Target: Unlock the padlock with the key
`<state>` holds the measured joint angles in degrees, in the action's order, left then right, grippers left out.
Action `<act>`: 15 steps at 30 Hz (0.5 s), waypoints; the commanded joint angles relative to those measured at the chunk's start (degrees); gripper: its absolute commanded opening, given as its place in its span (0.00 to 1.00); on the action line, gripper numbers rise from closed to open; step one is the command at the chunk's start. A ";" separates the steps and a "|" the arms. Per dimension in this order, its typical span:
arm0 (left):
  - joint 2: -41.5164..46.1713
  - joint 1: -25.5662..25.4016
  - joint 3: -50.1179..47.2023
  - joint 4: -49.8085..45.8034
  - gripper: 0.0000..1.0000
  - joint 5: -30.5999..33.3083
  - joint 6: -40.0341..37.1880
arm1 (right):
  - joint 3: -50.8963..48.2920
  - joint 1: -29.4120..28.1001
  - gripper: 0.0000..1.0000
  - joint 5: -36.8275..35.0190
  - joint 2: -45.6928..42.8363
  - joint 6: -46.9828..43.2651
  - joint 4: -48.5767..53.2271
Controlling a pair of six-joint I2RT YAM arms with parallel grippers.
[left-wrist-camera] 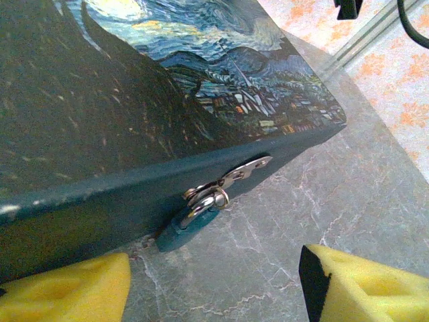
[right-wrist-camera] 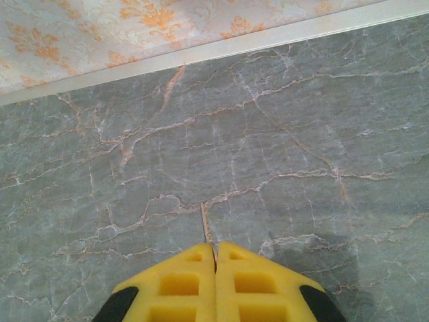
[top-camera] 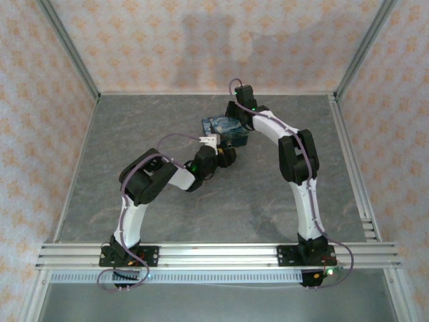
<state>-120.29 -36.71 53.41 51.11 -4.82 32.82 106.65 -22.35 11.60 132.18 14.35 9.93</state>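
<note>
Left claw (left-wrist-camera: 214, 295): gapes wide, yellow fingers (left-wrist-camera: 67, 288) well apart at the two lower corners of the wrist view. Sits low over the table (left-wrist-camera: 322, 221) and faces the front wall of the dark blue starry-print tin (left-wrist-camera: 134, 100).

Padlock (left-wrist-camera: 182, 231): hangs by its silver shackle from the metal hasp (left-wrist-camera: 244, 171) on the tin's front edge, blue body tilted downward. Touching the table or just above it, cannot tell which. Lies ahead of the open fingers, between their lines, apart from both.

Right claw (right-wrist-camera: 215, 249): pressed together, clamped on the key (right-wrist-camera: 204, 225), a thin pale sliver sticking out edge-on past the fingertips. Points at bare grey marbled table, with the patterned wall (right-wrist-camera: 100, 33) beyond.

From above: reaches over the tin's far right side, opposite the left claw at the tin's near edge.
</note>
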 commanded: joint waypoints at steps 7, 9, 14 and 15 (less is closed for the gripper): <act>0.09 -2.62 5.38 -10.17 0.73 8.59 -7.05 | -5.93 -1.16 0.00 1.28 3.65 1.61 12.83; -0.99 -2.84 6.68 -11.02 0.73 9.15 -6.83 | -5.76 -1.29 0.00 1.41 3.87 1.56 13.17; -1.77 -3.59 10.47 -15.94 0.73 10.07 -7.64 | -5.98 -1.74 0.00 2.07 3.70 1.69 13.95; -2.03 -3.71 11.32 -16.96 0.73 10.16 -7.85 | -6.02 -1.73 0.00 2.32 3.70 1.88 14.18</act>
<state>-120.73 -40.10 61.89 38.28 2.31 27.42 105.21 -22.46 11.57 131.66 14.85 8.25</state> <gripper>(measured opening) 0.728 0.048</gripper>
